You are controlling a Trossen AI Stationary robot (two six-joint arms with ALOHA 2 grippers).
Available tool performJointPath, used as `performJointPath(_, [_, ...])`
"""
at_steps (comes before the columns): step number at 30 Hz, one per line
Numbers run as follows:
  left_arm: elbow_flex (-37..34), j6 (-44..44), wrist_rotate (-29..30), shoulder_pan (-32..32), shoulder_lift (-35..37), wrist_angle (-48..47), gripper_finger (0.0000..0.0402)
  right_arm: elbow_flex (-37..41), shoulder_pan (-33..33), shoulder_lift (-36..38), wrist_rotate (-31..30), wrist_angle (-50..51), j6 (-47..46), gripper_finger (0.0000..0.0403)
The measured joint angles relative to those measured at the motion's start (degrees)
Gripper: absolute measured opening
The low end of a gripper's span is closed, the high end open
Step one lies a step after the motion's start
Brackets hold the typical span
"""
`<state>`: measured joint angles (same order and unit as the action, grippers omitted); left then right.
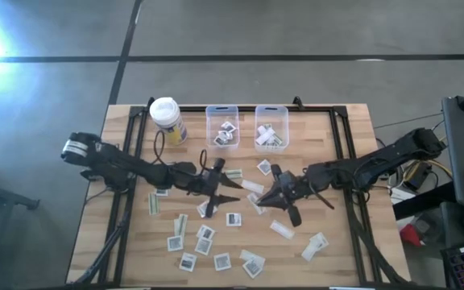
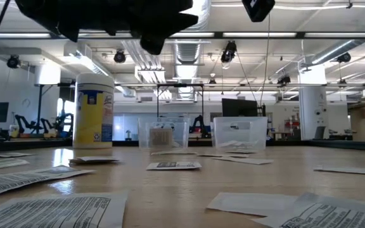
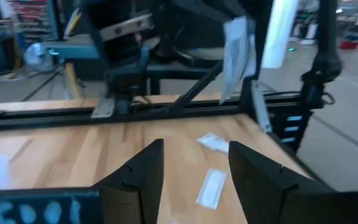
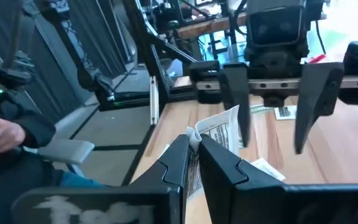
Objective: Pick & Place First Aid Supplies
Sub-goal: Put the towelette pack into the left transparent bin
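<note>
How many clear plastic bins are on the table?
2. The left clear bin and the right clear bin stand side by side at the table's far edge, right of the yellow container, each holding packets.

Both my arms reach inward from opposite sides and meet near the centre, high over the worktop point(image 1: 127, 242).

My left hand point(image 1: 216, 193) hangs with fingers point(image 3: 143, 177) spread apart, nothing between them. Its forearm runs diagonally back to the left edge, wrist level.

My right hand point(image 1: 274, 196) faces the left one, close but apart. Its fingers point(image 4: 178, 163) are pressed nearly together, pinching a white packet point(image 4: 219, 138) that stands up crumpled between the tips. The right arm stretches back toward the right edge, elbow raised.
</note>
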<state>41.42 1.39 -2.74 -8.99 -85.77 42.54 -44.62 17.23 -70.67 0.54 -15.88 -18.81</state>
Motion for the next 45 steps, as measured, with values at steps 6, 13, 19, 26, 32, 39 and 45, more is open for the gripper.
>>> performJointPath(6, [2.95,0.07,-3.33,-0.02,-1.93,0.08,0.0174,-0.08,-0.46,-2.67,2.73,-3.65,0.03,0.0031])
performJointPath(13, [4.09,0.13,-6.65,0.19,-2.26,0.12,0.0174,-0.48,-0.43,-3.50,2.95,-4.33,0.95,0.0031])
performJointPath(19, [4.88,0.40,-8.71,0.24,-2.26,0.51,0.0174,-0.86,-0.94,-3.59,2.91,-4.61,2.97,0.0031])
performJointPath(26, [5.93,0.61,-11.30,0.25,-2.23,0.52,0.0168,-0.86,-2.19,-3.59,2.60,-4.95,4.07,0.0031])
performJointPath(32, [6.08,1.03,-11.66,0.26,-2.22,0.53,0.0124,-0.86,-2.29,-3.59,2.75,-5.43,4.22,0.0031])
performJointPath(39, [6.08,1.01,-11.61,0.28,-2.22,1.47,0.0041,-0.86,-2.29,-3.59,2.95,-5.42,4.24,0.0031])
performJointPath(45, [6.08,1.01,-11.59,0.28,-2.22,1.47,0.0005,-0.86,-2.27,-3.59,2.95,-4.63,4.25,0.0032])
